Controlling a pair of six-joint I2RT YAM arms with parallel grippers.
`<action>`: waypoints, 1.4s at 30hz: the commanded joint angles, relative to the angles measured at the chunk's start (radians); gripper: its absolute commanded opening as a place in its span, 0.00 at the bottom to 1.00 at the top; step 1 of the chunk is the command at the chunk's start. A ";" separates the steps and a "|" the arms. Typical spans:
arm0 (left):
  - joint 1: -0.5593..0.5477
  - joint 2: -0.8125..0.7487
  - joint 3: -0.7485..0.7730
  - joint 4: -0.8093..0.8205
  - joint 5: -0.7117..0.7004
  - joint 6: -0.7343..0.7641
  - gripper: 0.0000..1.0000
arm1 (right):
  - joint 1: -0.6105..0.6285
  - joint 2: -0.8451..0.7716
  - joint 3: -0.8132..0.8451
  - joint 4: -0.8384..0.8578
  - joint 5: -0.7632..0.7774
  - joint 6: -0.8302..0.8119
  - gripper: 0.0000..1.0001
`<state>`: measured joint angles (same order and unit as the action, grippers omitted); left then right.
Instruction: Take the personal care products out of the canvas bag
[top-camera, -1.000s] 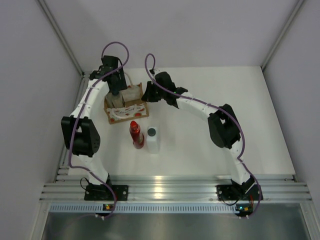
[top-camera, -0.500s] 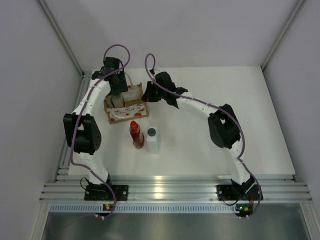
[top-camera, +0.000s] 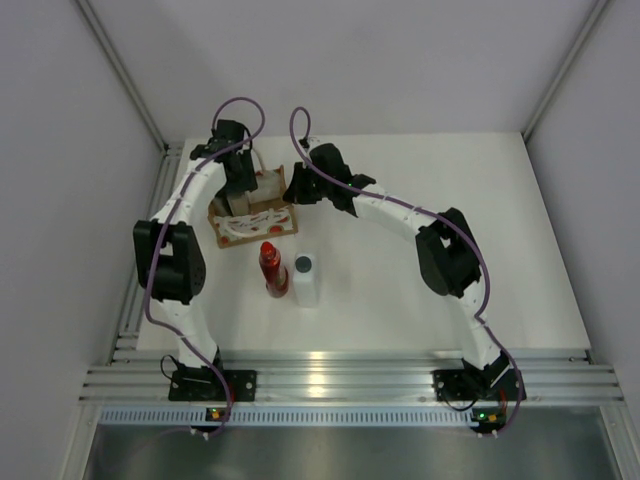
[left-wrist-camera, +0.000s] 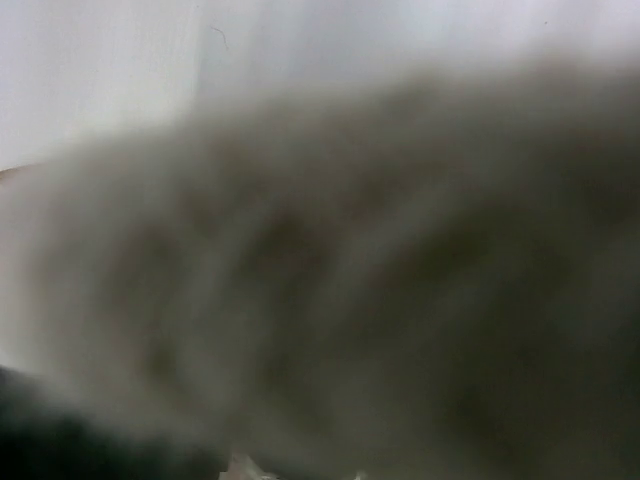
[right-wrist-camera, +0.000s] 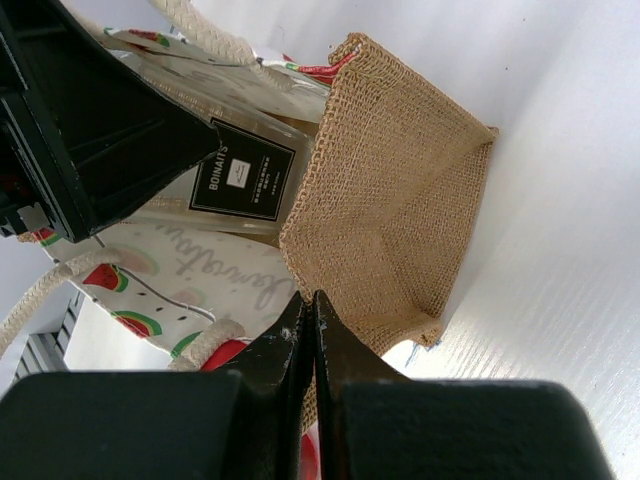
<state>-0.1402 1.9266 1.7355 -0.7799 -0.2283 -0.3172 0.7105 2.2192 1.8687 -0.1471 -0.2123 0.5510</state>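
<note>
The canvas bag (top-camera: 252, 212) stands at the table's back left; its burlap side (right-wrist-camera: 400, 200) and watermelon-print face (right-wrist-camera: 190, 270) fill the right wrist view. My left gripper (top-camera: 238, 188) reaches down into the bag. Its own view is a brown blur, so its jaws do not show. One of its black fingers (right-wrist-camera: 105, 135) sits beside a pale bottle with a black label (right-wrist-camera: 245, 180) inside the bag. My right gripper (right-wrist-camera: 308, 300) is shut on the rim of the bag's burlap side. A red bottle (top-camera: 272, 268) and a white bottle with a dark cap (top-camera: 305, 280) stand on the table in front of the bag.
White rope handles (right-wrist-camera: 200, 30) loop over the bag's top. The left wall (top-camera: 70, 200) rises close beside the bag and the left arm. The right arm (top-camera: 440, 250) arches across the middle of the table.
The left gripper has shifted slightly right and lower into the bag, its elbow following. The right arm, the bag and both standing bottles have stayed put.
</note>
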 joint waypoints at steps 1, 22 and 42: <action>-0.010 0.014 -0.016 -0.005 0.018 -0.025 0.63 | -0.017 0.010 0.033 -0.052 0.008 -0.019 0.00; -0.030 0.052 -0.051 0.014 0.024 -0.085 0.22 | -0.017 0.013 0.032 -0.048 0.001 -0.014 0.00; -0.091 -0.112 0.055 0.010 0.033 -0.014 0.00 | -0.017 0.017 0.037 -0.046 0.004 -0.013 0.00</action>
<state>-0.2264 1.9411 1.7153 -0.7876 -0.1989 -0.3473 0.7101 2.2192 1.8740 -0.1513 -0.2150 0.5510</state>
